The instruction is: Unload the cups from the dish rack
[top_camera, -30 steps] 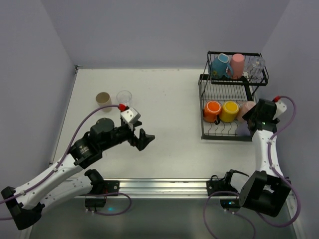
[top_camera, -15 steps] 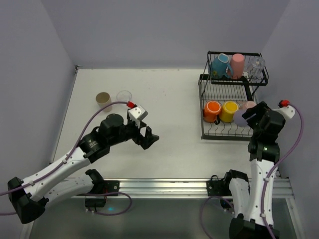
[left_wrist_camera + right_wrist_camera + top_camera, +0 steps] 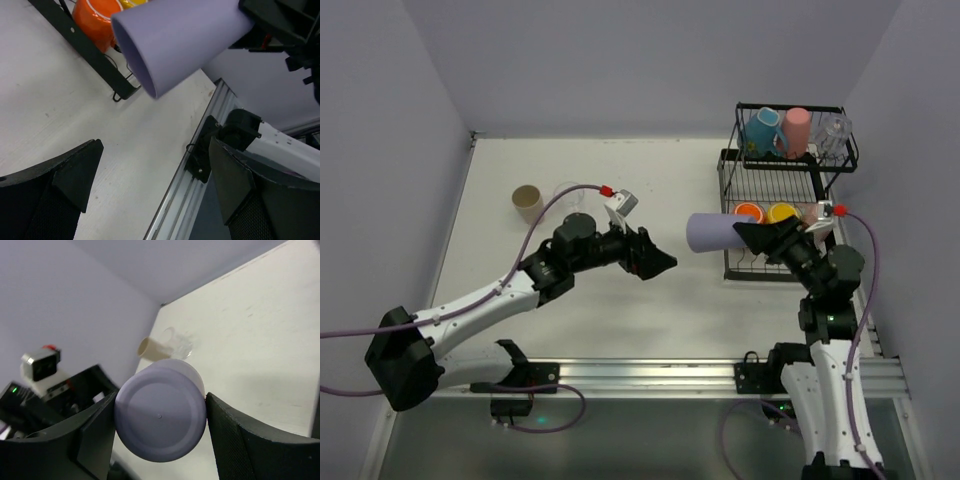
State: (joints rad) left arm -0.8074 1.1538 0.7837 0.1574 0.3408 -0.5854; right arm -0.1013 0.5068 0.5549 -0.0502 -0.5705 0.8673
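Observation:
My right gripper (image 3: pixel 752 236) is shut on a lavender cup (image 3: pixel 712 230) and holds it sideways above the table, left of the black wire dish rack (image 3: pixel 732 268), mouth pointing left. In the right wrist view the cup's base (image 3: pixel 160 416) sits between the jaws of that gripper (image 3: pixel 159 404). My left gripper (image 3: pixel 658 262) is open and empty, just left of and below the cup's mouth (image 3: pixel 175 37). The upper shelf holds a blue mug (image 3: pixel 760 130), a pink cup (image 3: pixel 797 128) and a clear cup (image 3: pixel 833 130). An orange mug (image 3: pixel 746 211) and a yellow mug (image 3: pixel 782 212) sit on the lower tray.
A beige cup (image 3: pixel 527 201) and a clear cup (image 3: pixel 567 192) stand on the table at the far left; both also show in the right wrist view, the beige cup (image 3: pixel 151 347) beside the clear cup (image 3: pixel 178 342). The metal rail (image 3: pixel 650 375) runs along the near table edge.
My right gripper has lifted the lavender cup out of the rack's lower tray and swung it left. My left arm has reached right, toward the cup.

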